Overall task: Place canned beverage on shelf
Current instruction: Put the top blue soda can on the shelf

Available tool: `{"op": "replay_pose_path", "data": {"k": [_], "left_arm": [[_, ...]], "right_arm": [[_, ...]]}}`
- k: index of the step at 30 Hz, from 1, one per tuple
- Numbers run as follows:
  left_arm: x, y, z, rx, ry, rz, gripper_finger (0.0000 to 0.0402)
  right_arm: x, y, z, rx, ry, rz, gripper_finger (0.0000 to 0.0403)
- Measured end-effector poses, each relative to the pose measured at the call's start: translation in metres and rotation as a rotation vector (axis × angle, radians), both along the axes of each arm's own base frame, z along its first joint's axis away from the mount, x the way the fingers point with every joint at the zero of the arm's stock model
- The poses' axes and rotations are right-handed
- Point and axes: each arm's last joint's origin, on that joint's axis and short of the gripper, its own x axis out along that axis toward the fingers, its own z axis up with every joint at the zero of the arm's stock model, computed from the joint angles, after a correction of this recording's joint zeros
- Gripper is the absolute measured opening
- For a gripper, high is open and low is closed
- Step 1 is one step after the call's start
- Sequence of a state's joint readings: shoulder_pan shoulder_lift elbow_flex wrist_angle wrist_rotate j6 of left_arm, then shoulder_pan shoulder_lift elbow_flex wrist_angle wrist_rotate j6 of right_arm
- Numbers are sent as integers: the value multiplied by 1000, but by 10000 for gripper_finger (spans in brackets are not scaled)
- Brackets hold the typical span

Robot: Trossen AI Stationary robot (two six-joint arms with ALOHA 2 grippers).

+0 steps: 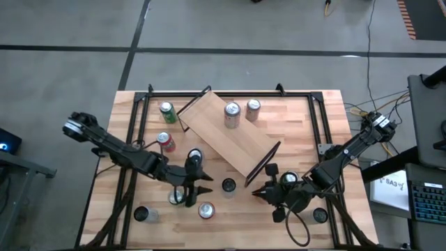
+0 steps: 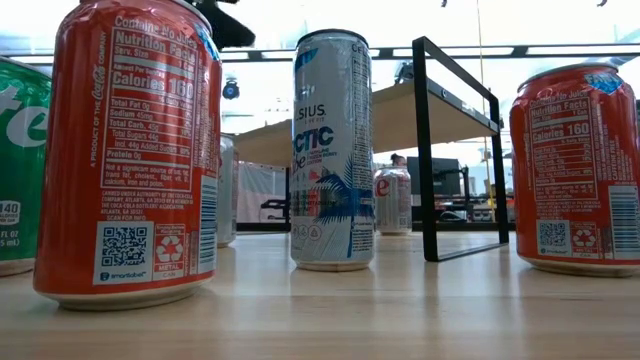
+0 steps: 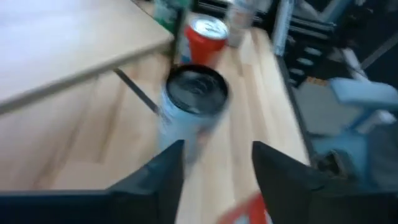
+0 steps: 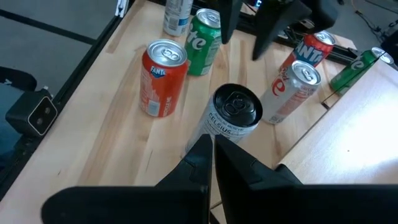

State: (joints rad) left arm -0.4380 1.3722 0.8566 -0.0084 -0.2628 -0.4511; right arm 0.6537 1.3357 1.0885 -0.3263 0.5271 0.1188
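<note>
A grey floor surrounds the plank surface (image 1: 293, 132), whose near half is crowded with cans while the shelf (image 1: 230, 132) sits askew across its middle. At far left a green can (image 1: 167, 111) and a red can (image 1: 165, 141) stand beside the shelf's end frame. Next comes the left end effector (image 1: 193, 189), low over the near cans with its fingers (image 3: 163, 171) apart and nothing between them; its wrist view looks onto a dark-topped can (image 3: 194, 93) just ahead, likely the next pick. The spread looks like an approach or a release rather than a hold. One can (image 1: 232, 113) already stands on the shelf board, so the job is partly done. A slim dark-topped can (image 1: 228, 185) waits between the arms. On the right, the right end effector (image 1: 263, 192) hovers near the shelf's corner, fingers pressed together and empty, apparently idle and out of the way.
</note>
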Motion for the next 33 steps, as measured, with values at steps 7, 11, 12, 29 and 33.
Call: {"op": "replay_pose_path", "data": {"k": [7, 11, 12, 29, 33], "left_arm": [[21, -9, -15, 63, -84, -31, 250], [26, -10, -28, 101, -52, 3, 253], [27, -10, -30, 108, -48, 11, 254], [30, -10, -31, 106, -74, 53, 286], [33, -12, -34, 117, -88, 52, 317]], "right_arm": [[-7, -6, 10, 38, -13, -15, 9], [-10, -7, 13, 52, -20, -18, 9], [-10, -7, 13, 52, -20, -18, 9], [-9, -6, 12, 45, -15, -17, 9], [-9, -6, 12, 45, -15, -17, 9]]}}
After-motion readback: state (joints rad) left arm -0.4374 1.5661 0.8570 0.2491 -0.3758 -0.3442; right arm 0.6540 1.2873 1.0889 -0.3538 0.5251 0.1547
